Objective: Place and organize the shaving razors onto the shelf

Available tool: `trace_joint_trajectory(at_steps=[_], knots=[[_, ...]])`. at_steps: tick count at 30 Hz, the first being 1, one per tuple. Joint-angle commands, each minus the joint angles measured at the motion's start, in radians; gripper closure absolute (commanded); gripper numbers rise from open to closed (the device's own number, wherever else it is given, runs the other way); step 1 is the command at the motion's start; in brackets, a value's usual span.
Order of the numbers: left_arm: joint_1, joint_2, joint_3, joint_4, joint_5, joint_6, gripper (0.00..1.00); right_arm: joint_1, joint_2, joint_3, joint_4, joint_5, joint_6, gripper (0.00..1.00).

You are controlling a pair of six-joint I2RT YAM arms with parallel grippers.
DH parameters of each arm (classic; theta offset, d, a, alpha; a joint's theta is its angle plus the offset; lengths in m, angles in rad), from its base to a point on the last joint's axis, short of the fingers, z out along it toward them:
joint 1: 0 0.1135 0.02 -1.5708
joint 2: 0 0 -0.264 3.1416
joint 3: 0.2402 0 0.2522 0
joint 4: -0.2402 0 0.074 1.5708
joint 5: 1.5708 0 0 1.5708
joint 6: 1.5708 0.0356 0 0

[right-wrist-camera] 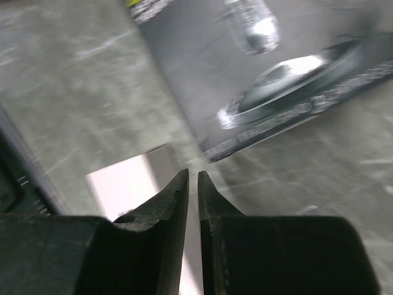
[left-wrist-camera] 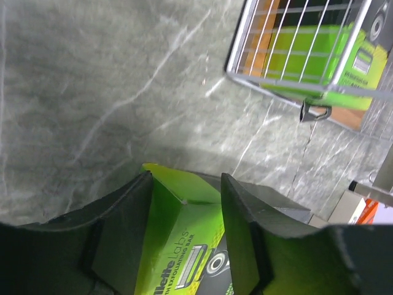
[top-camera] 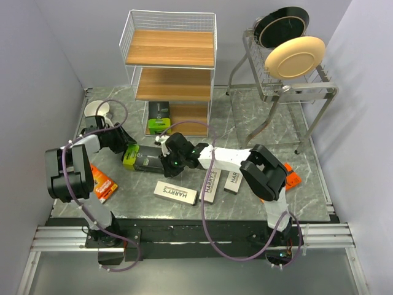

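A black razor box with a lime-green end (top-camera: 147, 158) lies on the table in front of the shelf (top-camera: 172, 49). My left gripper (top-camera: 128, 153) is half open around its green end (left-wrist-camera: 184, 215), a finger at each side. My right gripper (top-camera: 167, 165) hovers at the box's other end, its jaws nearly together with nothing between them (right-wrist-camera: 192, 175). The black box (right-wrist-camera: 276, 80) lies just beyond its fingertips. A second black-and-green box (top-camera: 159, 117) stands on the shelf's bottom tier. White HARRY'S boxes (top-camera: 175, 192) (top-camera: 210, 184) (top-camera: 233, 180) lie near the front.
Orange razor packs lie at the left (top-camera: 101, 183) and under the right arm (top-camera: 293, 178). A grey dish rack (top-camera: 295, 89) with a black plate (top-camera: 282, 24) and a cream plate (top-camera: 295, 56) stands at the back right. A white bowl (top-camera: 98, 109) sits at the back left.
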Motion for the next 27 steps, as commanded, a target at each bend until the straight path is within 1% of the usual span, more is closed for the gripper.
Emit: trace_joint_trajectory(at_steps=[1, 4, 9, 12, 14, 15, 16, 17, 21, 24, 27], knots=[[-0.002, -0.088, -0.059, -0.085, 0.057, 0.03, 0.47, -0.004, -0.009, 0.064, 0.018, 0.185, -0.015, 0.82], [-0.005, -0.157, -0.128, -0.097, 0.078, 0.023, 0.48, -0.009, -0.031, 0.066, 0.011, 0.285, -0.055, 0.84], [-0.042, -0.266, -0.235, -0.088, 0.098, 0.005, 0.49, -0.039, -0.095, 0.012, 0.01, 0.331, -0.138, 0.86], [-0.108, -0.332, -0.284, -0.058, 0.106, -0.036, 0.45, -0.073, -0.139, -0.048, 0.016, 0.351, -0.161, 0.85], [-0.177, -0.381, -0.311, -0.035, 0.089, -0.053, 0.41, -0.093, -0.17, -0.092, 0.021, 0.356, -0.175, 0.85], [-0.188, -0.392, -0.317, -0.028, 0.091, -0.053, 0.4, -0.11, -0.181, -0.114, 0.024, 0.359, -0.179, 0.86], [-0.243, -0.401, -0.32, -0.024, 0.089, -0.055, 0.37, -0.116, -0.19, -0.124, 0.025, 0.359, -0.19, 0.86], [-0.257, -0.413, -0.326, -0.022, 0.082, -0.055, 0.37, -0.122, -0.208, -0.135, 0.025, 0.356, -0.193, 0.85], [-0.266, -0.41, -0.306, -0.062, 0.043, -0.037, 0.33, -0.141, -0.271, -0.189, 0.025, 0.335, -0.186, 0.85], [-0.269, -0.396, -0.297, -0.061, 0.055, -0.033, 0.32, -0.141, -0.331, -0.229, 0.021, 0.319, -0.16, 0.82], [-0.301, -0.387, -0.294, -0.053, 0.031, -0.032, 0.33, -0.141, -0.396, -0.269, 0.004, 0.322, -0.152, 0.75]])
